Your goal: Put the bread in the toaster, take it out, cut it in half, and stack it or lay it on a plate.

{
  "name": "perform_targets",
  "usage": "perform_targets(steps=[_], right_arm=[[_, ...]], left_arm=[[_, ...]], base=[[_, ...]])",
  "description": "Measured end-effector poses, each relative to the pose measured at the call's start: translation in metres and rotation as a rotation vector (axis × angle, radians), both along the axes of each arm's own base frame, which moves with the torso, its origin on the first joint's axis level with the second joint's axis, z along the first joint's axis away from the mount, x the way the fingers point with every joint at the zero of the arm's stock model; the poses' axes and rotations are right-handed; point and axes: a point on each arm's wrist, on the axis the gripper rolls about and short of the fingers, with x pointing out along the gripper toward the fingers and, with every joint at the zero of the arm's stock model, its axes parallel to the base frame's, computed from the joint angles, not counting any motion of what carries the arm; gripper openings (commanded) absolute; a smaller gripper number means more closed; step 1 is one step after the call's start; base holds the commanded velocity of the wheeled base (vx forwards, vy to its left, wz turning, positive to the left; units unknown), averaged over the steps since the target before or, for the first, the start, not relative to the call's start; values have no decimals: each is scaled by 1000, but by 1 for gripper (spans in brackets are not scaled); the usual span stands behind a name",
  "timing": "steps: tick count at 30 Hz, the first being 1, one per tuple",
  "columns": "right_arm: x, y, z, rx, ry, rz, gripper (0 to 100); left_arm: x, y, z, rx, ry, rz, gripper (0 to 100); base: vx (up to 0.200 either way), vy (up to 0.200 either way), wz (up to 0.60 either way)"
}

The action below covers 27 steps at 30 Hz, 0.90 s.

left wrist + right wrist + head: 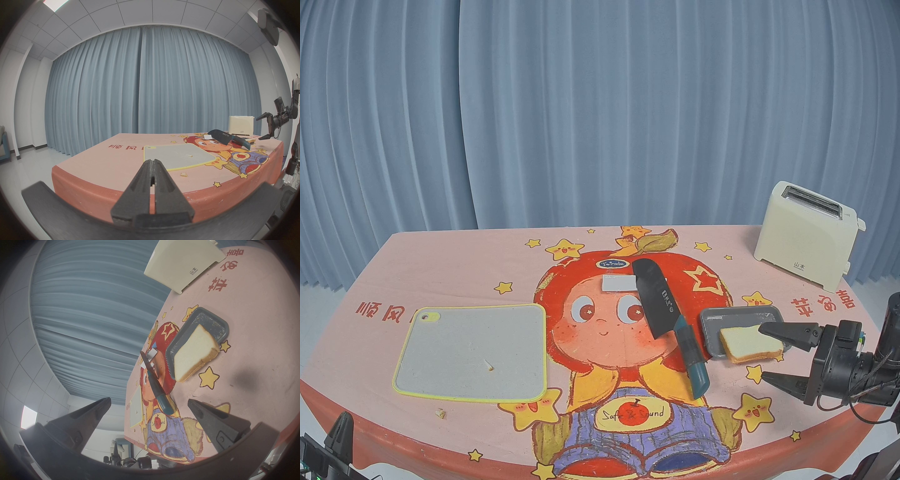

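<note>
Okay: bread half on tray, right gripper spread beside it

Sees bread [749, 344] lying flat, partly on dark tray [737, 314], its near edge hanging over onto pink tablecloth [456, 269]. Finds right gripper [763, 351] low at the table's right edge, fingers spread wide, empty, pointing at the bread and apart from it. Finds left gripper [152, 175] off the table's near left corner, fingers pressed together, nothing between them. Notes knife [669, 319] propped mid-table just left of the tray, black blade pointing away from the robot, teal handle toward it, blade raised on small white stand [617, 282]. Notes cutting board [472, 350], grey with yellow rim, on the left, well apart from the bread, one crumb [487, 364] on it. Puts cream toaster [807, 234] upright at the far right corner, beyond the tray, slots up.
</note>
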Motion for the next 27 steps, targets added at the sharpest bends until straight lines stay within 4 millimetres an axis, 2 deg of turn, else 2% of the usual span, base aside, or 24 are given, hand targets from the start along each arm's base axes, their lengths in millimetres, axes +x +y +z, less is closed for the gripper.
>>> perform_targets(steps=[27], right_arm=[[25, 3, -10, -22, 70, -48, 100]], left_arm=[[0, 0, 0, 0, 0, 0, 0]], base=[[0, 0, 0]])
